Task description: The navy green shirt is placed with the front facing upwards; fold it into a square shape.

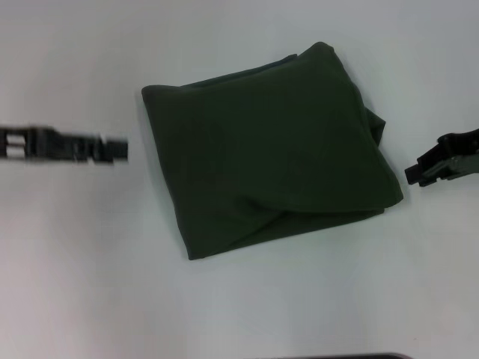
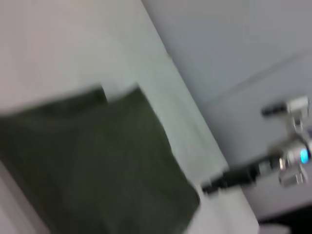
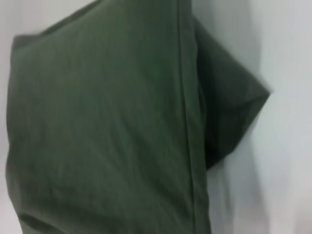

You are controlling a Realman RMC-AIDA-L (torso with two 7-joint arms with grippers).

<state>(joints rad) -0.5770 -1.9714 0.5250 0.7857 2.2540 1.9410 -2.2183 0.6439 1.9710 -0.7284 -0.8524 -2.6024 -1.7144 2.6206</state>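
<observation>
Green shirt (image 1: pixel 269 149) folded, lettering hidden; left hand (image 1: pixel 112 149) blurred.

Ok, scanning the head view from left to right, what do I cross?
Left end effector → folded navy green shirt on the white table → right end effector, just off the shirt's edge.

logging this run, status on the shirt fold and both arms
Left gripper off the shirt's left side, right gripper off its right, neither touching. Navy green shirt folded into a rough square on the white table, plain side up. Nothing in the way.
</observation>
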